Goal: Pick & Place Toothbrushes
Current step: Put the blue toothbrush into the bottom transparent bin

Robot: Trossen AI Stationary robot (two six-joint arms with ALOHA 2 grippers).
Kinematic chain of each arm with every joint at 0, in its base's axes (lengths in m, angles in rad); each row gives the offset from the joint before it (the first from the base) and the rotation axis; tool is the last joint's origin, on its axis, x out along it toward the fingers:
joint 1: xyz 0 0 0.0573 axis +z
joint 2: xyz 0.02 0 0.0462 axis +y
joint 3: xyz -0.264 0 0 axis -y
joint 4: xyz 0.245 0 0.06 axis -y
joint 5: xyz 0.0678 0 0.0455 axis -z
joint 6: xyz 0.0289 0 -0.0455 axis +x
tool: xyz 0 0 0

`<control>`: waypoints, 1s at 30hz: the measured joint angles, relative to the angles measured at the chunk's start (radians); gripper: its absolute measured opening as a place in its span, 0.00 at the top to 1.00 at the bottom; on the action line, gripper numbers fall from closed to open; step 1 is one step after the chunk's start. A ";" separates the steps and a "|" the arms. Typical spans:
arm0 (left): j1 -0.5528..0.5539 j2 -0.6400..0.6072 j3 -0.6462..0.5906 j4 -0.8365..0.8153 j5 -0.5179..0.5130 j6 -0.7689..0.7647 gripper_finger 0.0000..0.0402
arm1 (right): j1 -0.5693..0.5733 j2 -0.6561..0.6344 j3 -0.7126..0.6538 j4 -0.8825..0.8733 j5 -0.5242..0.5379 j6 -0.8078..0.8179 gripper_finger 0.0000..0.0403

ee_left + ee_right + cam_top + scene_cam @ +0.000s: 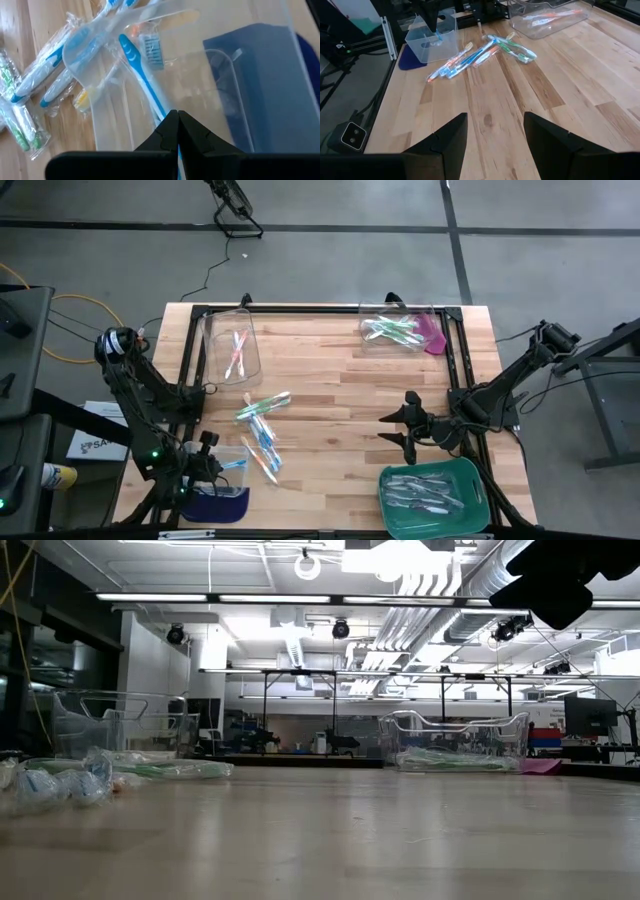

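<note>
Over blue-mat bin [228, 480] | L gripper [177, 125] clamps blue toothbrush [142, 80] | R gripper [495, 131] agape, idle mid-table

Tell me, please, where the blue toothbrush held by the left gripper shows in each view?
High: blue toothbrush at lower left, over the clear bin.
Low: not identifiable.
Left wrist: centre, running up from the shut fingers of the left gripper.
Right wrist: upper left, at the bin.
Shared landmark: the loose pile beside the bin.

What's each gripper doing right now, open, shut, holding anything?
Left gripper: shut on a blue toothbrush, over the clear bin at the table's near left corner.
Right gripper: open, empty, hovering above bare table.
</note>
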 joint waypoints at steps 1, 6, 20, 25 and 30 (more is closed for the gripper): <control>0.000 0.006 0.000 0.000 -0.001 -0.005 1.00 | 0.000 0.000 0.000 0.000 0.000 0.000 0.53; 0.000 0.033 0.000 0.000 -0.003 -0.008 1.00 | 0.000 0.000 0.000 0.000 0.000 0.000 0.53; 0.000 0.042 0.000 -0.004 -0.049 -0.012 0.97 | 0.000 0.000 0.000 0.000 0.003 0.000 0.53; 0.000 0.039 0.000 -0.009 -0.060 -0.016 0.86 | 0.000 0.000 0.000 0.000 0.003 0.000 0.53; 0.000 0.022 0.000 -0.017 -0.056 -0.032 0.72 | 0.000 0.000 0.000 0.000 0.003 0.000 0.53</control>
